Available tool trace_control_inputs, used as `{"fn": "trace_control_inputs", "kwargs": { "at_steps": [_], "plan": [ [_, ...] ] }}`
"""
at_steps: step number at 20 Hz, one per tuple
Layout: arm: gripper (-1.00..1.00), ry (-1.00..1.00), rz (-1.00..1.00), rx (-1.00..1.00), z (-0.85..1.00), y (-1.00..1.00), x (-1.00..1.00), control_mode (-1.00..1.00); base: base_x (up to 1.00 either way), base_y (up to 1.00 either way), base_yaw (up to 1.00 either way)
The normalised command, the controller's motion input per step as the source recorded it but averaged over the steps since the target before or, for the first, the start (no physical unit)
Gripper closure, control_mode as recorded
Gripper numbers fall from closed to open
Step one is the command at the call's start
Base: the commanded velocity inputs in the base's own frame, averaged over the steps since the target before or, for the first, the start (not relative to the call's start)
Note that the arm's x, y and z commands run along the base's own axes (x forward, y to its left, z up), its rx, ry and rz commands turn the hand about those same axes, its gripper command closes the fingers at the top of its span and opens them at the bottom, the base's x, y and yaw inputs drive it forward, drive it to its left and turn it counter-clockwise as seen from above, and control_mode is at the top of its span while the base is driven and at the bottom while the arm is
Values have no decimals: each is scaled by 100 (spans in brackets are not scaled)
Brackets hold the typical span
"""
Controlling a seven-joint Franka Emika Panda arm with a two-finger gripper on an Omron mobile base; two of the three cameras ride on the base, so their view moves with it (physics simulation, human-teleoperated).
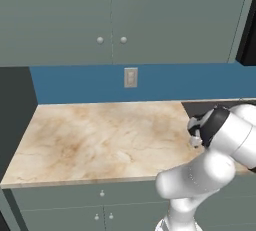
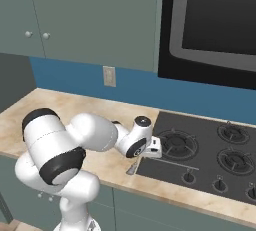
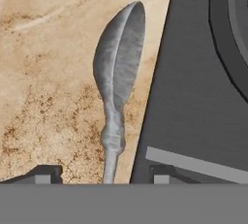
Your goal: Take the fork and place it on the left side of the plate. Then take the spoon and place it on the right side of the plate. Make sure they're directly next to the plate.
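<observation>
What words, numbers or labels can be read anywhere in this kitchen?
None: there is no readable text.
The wall outlet, the cabinet doors, the stove knobs and the spoon are all plain and unmarked.

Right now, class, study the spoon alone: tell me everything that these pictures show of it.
The spoon is slim, grey and metallic-looking, with a narrow oval bowl that tapers into a thin handle. In the hand view it sits over the marbled beige counter, beside the dark stovetop's edge, its handle running down between the gripper's fingertips. In the right base view it hangs tilted below the gripper, its handle end showing by the stovetop's corner. Whether it touches the counter cannot be told.
</observation>
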Motion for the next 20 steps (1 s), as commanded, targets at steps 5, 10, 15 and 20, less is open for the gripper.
{"fn": "trace_control_inputs", "kwargs": {
  "at_steps": [5,10,15,20],
  "plan": [
    [100,0,2,2,-47,5,-13,-100,0,0,0],
    [100,0,1,4,-16,27,-19,-100,0,0,0],
    [100,0,3,1,23,25,-39,-100,0,0,0],
    [100,0,3,0,90,31,-89,-100,0,0,0]
  ]
}}
